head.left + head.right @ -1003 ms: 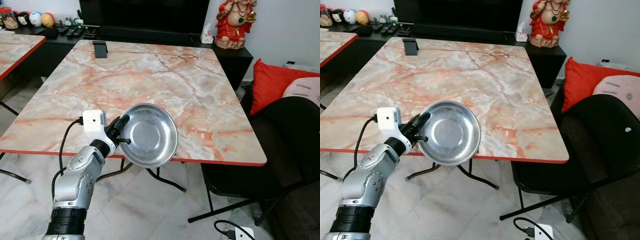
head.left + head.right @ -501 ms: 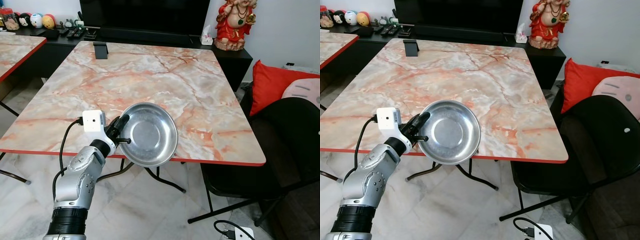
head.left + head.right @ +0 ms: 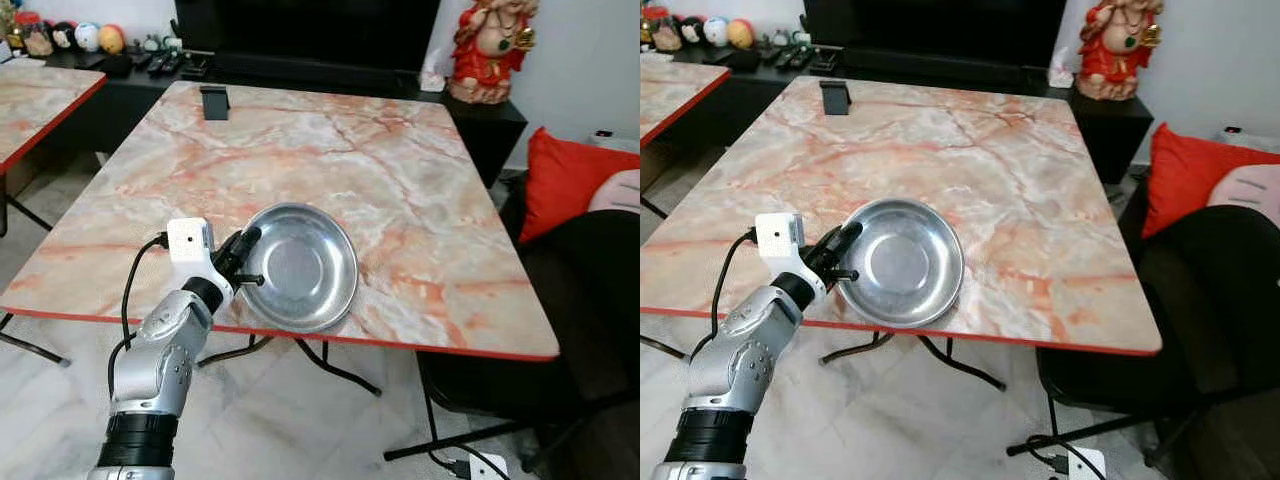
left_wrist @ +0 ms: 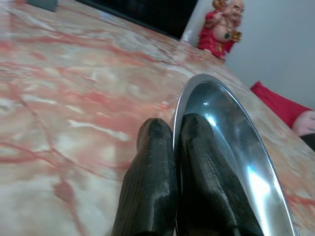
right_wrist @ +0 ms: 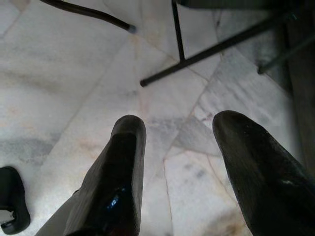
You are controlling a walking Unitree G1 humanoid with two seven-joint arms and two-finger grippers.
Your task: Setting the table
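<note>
A stainless steel bowl [image 3: 299, 266] is held by its left rim in the left gripper [image 3: 243, 258], the two black fingers [image 4: 152, 162] pinched shut on the rim. The bowl is seen over the near edge of the marble-patterned table [image 3: 380, 170], tilted slightly; contact with the tabletop cannot be told. The right gripper [image 5: 174, 147] is pointed down at the pale tiled floor [image 5: 59, 64], its fingers spread apart, nothing between them.
</note>
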